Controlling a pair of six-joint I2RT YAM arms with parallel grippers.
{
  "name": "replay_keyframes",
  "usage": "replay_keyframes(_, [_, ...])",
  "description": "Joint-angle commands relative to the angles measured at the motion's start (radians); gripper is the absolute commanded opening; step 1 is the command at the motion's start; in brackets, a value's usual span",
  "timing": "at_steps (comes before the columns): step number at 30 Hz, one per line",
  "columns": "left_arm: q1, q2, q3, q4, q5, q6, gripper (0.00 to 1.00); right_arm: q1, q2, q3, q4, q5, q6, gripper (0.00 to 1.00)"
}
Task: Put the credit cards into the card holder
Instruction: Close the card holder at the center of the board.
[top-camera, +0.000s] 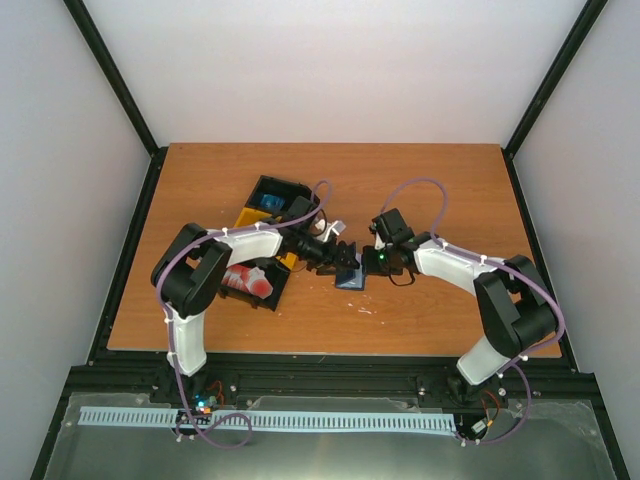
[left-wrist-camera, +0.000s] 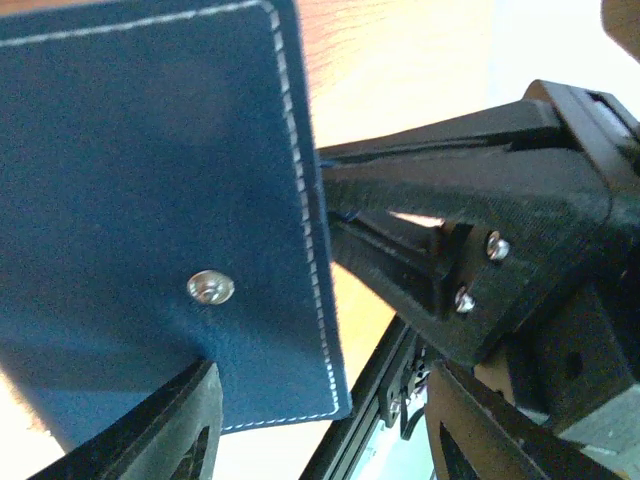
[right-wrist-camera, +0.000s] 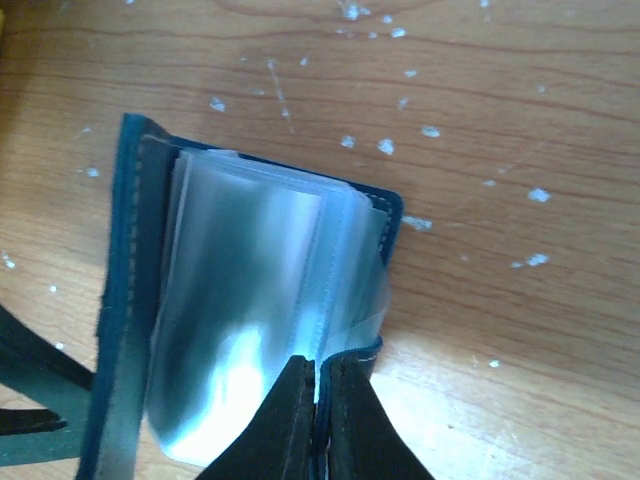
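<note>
Item: small dark blue folding card holder (top-camera: 350, 279) with white stitching, lying open on the brown wooden table (top-camera: 430, 190) between the two arms, clear plastic sleeves (right-wrist-camera: 250, 280) fanned out.
Right gripper (right-wrist-camera: 318, 375): black fingers pinched together on the dark blue cover's edge.
Left gripper (left-wrist-camera: 320, 430): fingers apart, with the cover bearing a metal snap stud (left-wrist-camera: 210, 288) reaching between them.
We list a bulky red-and-white object in a black plastic bin (top-camera: 272, 300), left of the holder.

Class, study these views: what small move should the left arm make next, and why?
Probably draw the left gripper back toward the black bin: that gripper is open and empty, while the right gripper is pinched shut on the open dark blue folding wallet, clear sleeves exposed.
</note>
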Motion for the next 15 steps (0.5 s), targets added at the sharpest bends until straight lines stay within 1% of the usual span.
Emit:
replay_keyframes(1, [0.005, -0.040, -0.021, 0.020, -0.019, 0.032, 0.57, 0.001, 0.001, 0.019, -0.034, 0.089, 0.008, 0.04])
replay_keyframes(3, [0.005, -0.040, -0.025, 0.028, -0.018, 0.033, 0.57, 0.001, -0.006, 0.017, -0.034, 0.097, 0.024, 0.04])
replay_keyframes(7, [0.006, -0.025, -0.028, 0.035, -0.013, 0.027, 0.51, 0.002, -0.041, 0.005, -0.018, 0.101, 0.069, 0.04])
replay_keyframes(12, [0.005, -0.015, -0.040, 0.052, -0.005, 0.015, 0.41, 0.002, -0.100, -0.024, 0.041, 0.073, 0.107, 0.05])
replay_keyframes(14, [0.005, 0.006, -0.024, 0.018, -0.017, 0.020, 0.37, 0.002, -0.110, -0.035, 0.061, 0.056, 0.110, 0.05])
replay_keyframes(15, [0.005, 0.020, -0.013, 0.001, -0.020, 0.027, 0.33, 0.001, -0.111, -0.037, 0.066, 0.046, 0.110, 0.06])
